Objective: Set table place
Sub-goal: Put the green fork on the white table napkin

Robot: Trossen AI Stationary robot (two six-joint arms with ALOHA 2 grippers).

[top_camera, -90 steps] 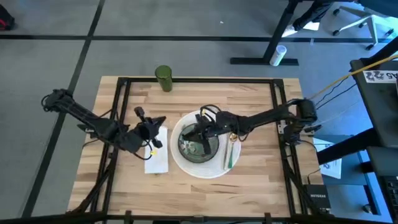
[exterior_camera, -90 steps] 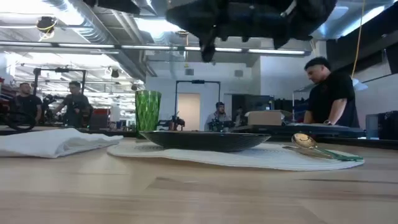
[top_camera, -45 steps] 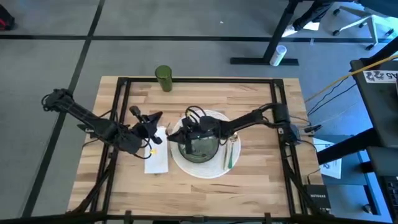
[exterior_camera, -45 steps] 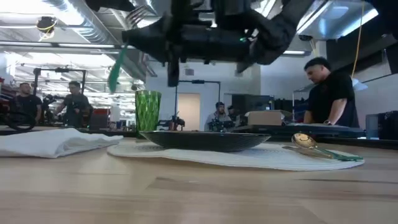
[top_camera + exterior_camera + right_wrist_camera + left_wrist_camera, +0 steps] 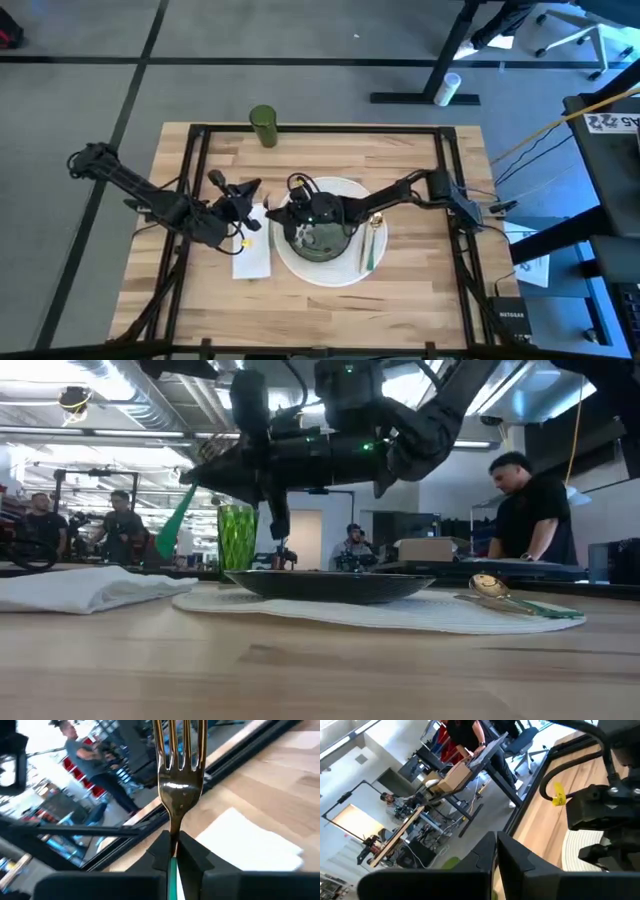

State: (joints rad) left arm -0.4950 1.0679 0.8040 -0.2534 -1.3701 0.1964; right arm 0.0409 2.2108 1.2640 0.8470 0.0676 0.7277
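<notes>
Gripping a fork [image 5: 176, 780], the right tool [image 5: 172, 851] was held over the plate [image 5: 288, 255]; placement on the napkin [image 5: 252, 255] was judged next, the left tool [image 5: 496, 851] shut.

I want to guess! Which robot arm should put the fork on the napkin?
The right: its right gripper already grips the fork, above the plate's edge near the napkin. The left gripper holds nothing.

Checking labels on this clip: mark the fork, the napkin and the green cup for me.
fork [image 5: 176, 775]: right wrist view, neck below the tines.
napkin [image 5: 252, 255]: high view, middle of the cloth.
green cup [image 5: 263, 125]: high view, top rim.
</notes>
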